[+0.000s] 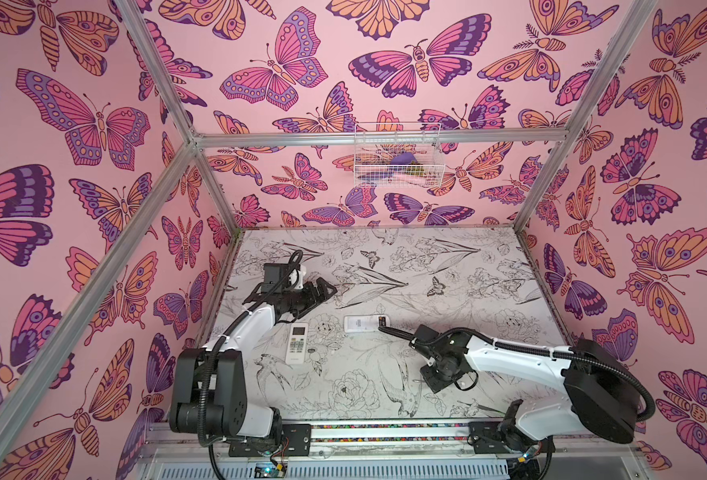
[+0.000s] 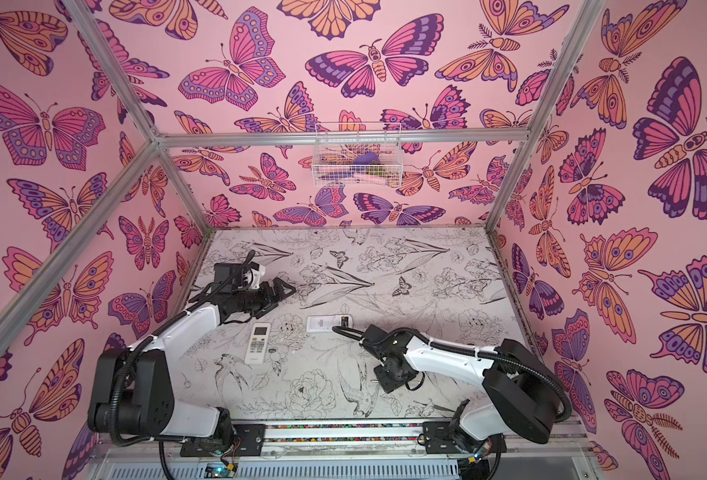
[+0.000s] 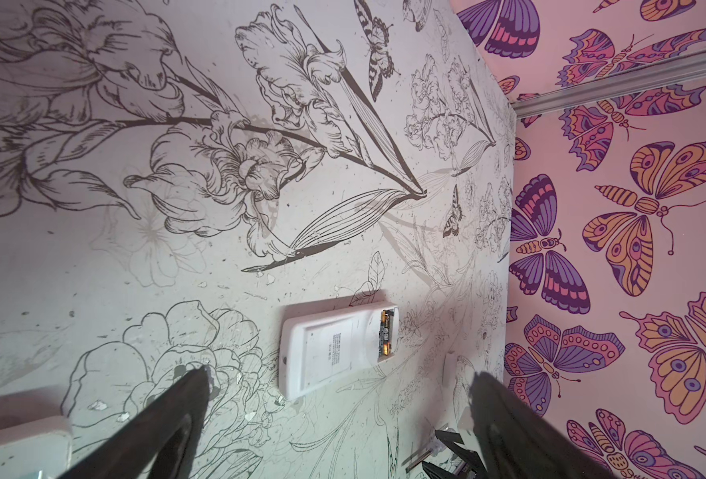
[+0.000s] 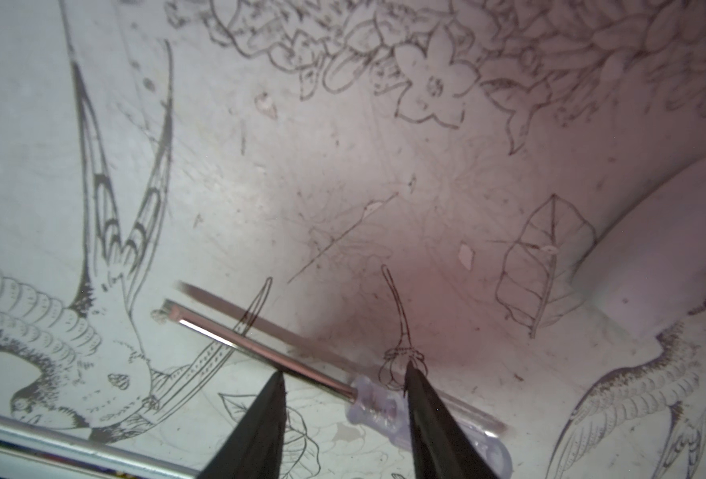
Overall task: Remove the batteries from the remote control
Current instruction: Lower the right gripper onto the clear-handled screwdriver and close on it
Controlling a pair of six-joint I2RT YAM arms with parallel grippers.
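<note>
- batteries (image 3: 385,336): black with gold ends, in the open compartment at the right end of the face-down remote (image 1: 360,323); count unclear
- face-down remote: flat on the desk (image 1: 447,257), label side up, mid-frame in both top views
- second remote (image 1: 296,344): buttons up, lower left of the face-down remote, apart from it
- left gripper (image 3: 341,375): jaws spread wide, left of centre in both top views, above the second remote in frame, pointing right
- right gripper (image 4: 343,370): points down at the desk, lower right of the face-down remote in both top views
- right jaws partly apart, one each side of the screwdriver (image 4: 260,350) where steel shaft meets clear handle; can't tell if they touch it
- white wire basket (image 1: 397,156): on the back wall, upper middle of frame
</note>
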